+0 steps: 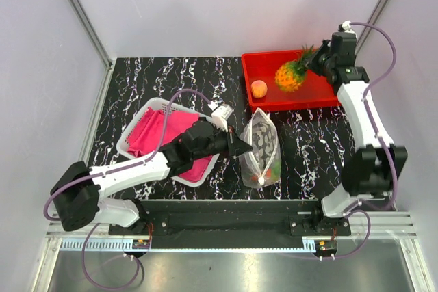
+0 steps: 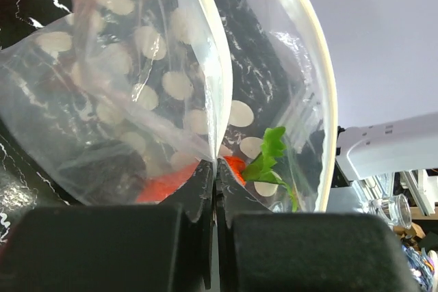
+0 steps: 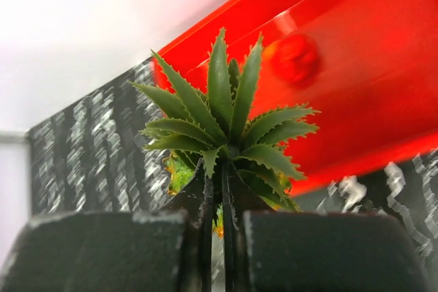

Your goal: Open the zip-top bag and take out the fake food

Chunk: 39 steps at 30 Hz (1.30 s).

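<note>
The dotted clear zip-top bag (image 1: 261, 152) stands open on the table at centre, with red and green toy pieces (image 1: 268, 173) inside. My left gripper (image 1: 245, 148) is shut on the bag's left wall; in the left wrist view the film (image 2: 157, 73) is pinched between the closed fingertips (image 2: 217, 169), with a red piece and green leaves (image 2: 270, 158) behind. My right gripper (image 1: 315, 61) is shut on the green crown (image 3: 222, 124) of the orange pineapple (image 1: 290, 76), held over the red tray (image 1: 321, 94). A peach-orange fruit (image 1: 258, 89) lies in the tray.
A white mesh basket (image 1: 134, 128) with pink cloth (image 1: 164, 138) sits at the left, under my left arm. The red tray is at the back right. Grey walls close the table on three sides.
</note>
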Each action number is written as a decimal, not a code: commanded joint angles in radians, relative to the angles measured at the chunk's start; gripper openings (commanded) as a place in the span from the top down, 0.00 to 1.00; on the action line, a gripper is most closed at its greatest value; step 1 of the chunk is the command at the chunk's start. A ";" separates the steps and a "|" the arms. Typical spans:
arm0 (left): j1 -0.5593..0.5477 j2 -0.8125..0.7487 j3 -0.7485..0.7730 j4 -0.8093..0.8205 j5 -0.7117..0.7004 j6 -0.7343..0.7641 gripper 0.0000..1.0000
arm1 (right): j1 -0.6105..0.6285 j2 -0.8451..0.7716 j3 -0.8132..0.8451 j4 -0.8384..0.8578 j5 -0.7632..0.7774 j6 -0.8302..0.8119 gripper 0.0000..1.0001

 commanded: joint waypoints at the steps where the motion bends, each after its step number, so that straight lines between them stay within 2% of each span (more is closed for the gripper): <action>1: 0.002 0.041 0.047 0.050 0.018 0.016 1.00 | -0.092 0.140 0.121 0.118 -0.011 -0.037 1.00; 7: 0.010 0.116 0.078 0.084 0.049 0.011 1.00 | -0.177 0.347 0.229 0.084 -0.058 -0.009 1.00; 9: 0.010 0.141 0.093 0.090 0.065 0.008 1.00 | -0.184 0.396 0.270 0.025 -0.044 -0.015 0.95; 12: 0.012 0.161 0.116 0.085 0.075 0.011 1.00 | -0.184 0.436 0.304 -0.049 -0.045 -0.035 0.65; 13: 0.012 0.162 0.119 0.085 0.073 0.010 1.00 | -0.184 0.431 0.307 -0.083 -0.041 -0.037 0.59; 14: 0.013 0.162 0.121 0.085 0.073 0.010 1.00 | -0.184 0.422 0.301 -0.092 -0.041 -0.045 0.46; 17: 0.015 0.152 0.116 0.084 0.070 0.004 1.00 | -0.184 0.375 0.280 -0.158 -0.002 -0.045 0.27; 19: 0.015 0.144 0.115 0.082 0.067 0.002 1.00 | -0.183 0.321 0.269 -0.228 -0.022 -0.031 0.26; 21: 0.015 0.136 0.109 0.081 0.052 0.002 1.00 | -0.165 0.251 0.188 -0.244 -0.025 -0.012 0.26; 24: 0.015 0.121 0.106 0.061 0.026 0.005 1.00 | -0.056 0.102 0.091 -0.273 0.077 -0.071 0.24; 27: 0.015 0.103 0.098 0.062 0.009 0.002 1.00 | 0.052 -0.053 -0.019 -0.307 0.088 -0.075 0.24; 33: 0.015 0.098 0.130 0.009 0.012 0.025 1.00 | 0.223 -0.345 -0.211 -0.382 0.013 -0.098 0.28; 37: 0.016 0.113 0.204 -0.101 0.021 0.079 1.00 | 0.293 -0.495 -0.276 -0.463 -0.045 -0.155 0.37; 39: 0.016 0.135 0.257 -0.161 0.041 0.115 1.00 | 0.294 -0.536 -0.290 -0.465 -0.156 -0.160 0.54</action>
